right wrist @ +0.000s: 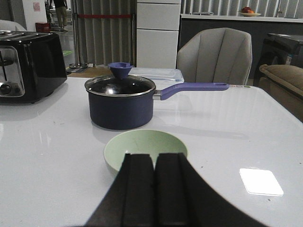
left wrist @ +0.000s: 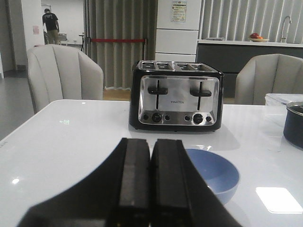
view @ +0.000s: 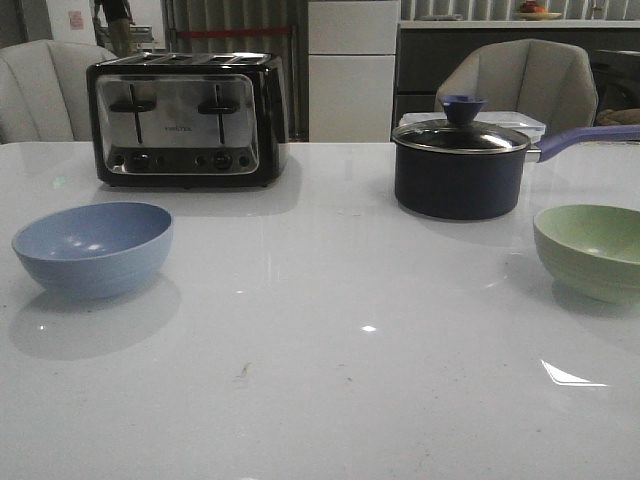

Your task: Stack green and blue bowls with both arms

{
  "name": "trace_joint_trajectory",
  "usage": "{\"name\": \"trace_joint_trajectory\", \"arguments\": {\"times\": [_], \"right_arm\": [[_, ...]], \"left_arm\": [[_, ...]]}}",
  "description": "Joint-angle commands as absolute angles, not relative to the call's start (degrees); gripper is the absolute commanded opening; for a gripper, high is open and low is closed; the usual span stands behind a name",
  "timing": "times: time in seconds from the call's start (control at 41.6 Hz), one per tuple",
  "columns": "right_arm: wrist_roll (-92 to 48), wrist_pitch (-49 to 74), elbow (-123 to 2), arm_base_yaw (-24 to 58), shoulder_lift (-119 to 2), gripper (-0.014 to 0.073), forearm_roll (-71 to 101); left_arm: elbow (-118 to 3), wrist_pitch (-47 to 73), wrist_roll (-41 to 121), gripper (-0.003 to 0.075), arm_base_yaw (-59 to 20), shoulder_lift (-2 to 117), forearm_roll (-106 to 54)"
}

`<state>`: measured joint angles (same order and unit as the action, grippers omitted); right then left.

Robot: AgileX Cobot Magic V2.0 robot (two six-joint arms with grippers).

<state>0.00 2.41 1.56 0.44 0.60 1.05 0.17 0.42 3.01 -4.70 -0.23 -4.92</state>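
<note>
The dusty blue bowl (view: 93,247) stands upright and empty on the white table at the left. The pale green bowl (view: 592,250) stands upright and empty at the right edge, partly cut off. No arm shows in the front view. In the left wrist view my left gripper (left wrist: 151,144) is shut and empty, above the table, with the blue bowl (left wrist: 215,173) just beyond it to one side. In the right wrist view my right gripper (right wrist: 155,158) is shut and empty, and the green bowl (right wrist: 142,144) lies right behind its tips, partly hidden.
A black and chrome toaster (view: 185,118) stands at the back left. A dark navy lidded saucepan (view: 460,165) with a purple handle stands at the back right, close behind the green bowl. Chairs stand beyond the table's far edge.
</note>
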Motion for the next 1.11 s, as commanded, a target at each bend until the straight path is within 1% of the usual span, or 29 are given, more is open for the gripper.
{"name": "trace_joint_trajectory", "arguments": {"times": [0.0, 0.722, 0.962, 1.082], "right_arm": [[0.00, -2.76, 1.39, 0.17, 1.72, 0.0052, 0.74], [0.00, -2.76, 1.39, 0.17, 1.72, 0.0052, 0.74], [0.00, -3.45, 1.33, 0.17, 1.71, 0.0052, 0.74], [0.00, -2.85, -0.93, 0.17, 1.71, 0.0052, 1.41]], "left_arm": [[0.45, -4.58, 2.60, 0.0093, -4.67, -1.38, -5.29], [0.45, -4.72, 2.60, 0.0093, -4.67, -1.38, -5.17], [0.45, -8.60, 2.60, 0.0093, -4.67, -1.38, -4.94], [-0.79, -11.43, 2.60, 0.0093, -4.67, -1.38, -4.80]]}}
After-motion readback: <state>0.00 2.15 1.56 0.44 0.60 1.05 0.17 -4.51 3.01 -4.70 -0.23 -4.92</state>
